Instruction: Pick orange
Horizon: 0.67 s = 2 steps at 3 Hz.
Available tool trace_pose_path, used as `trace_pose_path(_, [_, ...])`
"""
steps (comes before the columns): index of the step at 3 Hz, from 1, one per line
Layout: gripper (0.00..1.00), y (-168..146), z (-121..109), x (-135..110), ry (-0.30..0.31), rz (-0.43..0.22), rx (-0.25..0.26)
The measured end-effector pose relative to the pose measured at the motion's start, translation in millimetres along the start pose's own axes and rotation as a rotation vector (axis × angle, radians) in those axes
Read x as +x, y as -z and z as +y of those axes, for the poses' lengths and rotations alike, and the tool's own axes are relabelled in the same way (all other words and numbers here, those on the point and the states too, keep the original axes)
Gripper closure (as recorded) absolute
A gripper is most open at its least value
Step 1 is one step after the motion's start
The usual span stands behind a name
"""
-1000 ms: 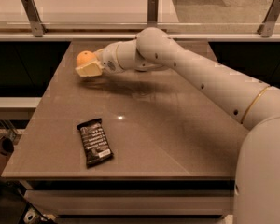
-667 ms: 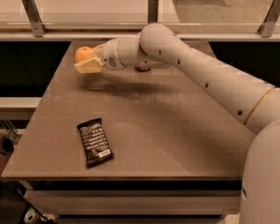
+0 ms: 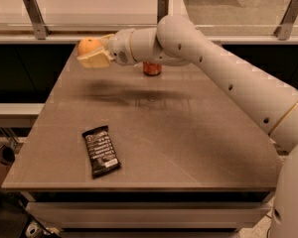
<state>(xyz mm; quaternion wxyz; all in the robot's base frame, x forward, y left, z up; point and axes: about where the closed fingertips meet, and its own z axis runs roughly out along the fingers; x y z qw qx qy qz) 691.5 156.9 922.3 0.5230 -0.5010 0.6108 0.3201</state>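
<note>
Holding the orange (image 3: 88, 44) tight, the hand (image 3: 89, 52) hangs over the desk (image 3: 198, 133) at eleven o'clock. A snack bar (image 3: 101, 150) lies at seven.

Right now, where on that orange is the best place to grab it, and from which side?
Grip the orange across its widest middle: it is round and smooth, so off-centre pads could slip. The gripper, above the far left corner of the table, holds it so, coming from the right.
</note>
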Motion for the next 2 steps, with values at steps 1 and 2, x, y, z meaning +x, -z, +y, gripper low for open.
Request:
trace_pose_path(1, [1.00, 9.2, -3.1, -29.7, 0.057, -0.042, -0.019])
trace_pose_path(2, [1.00, 9.2, -3.1, -30.0, 0.057, -0.042, -0.019])
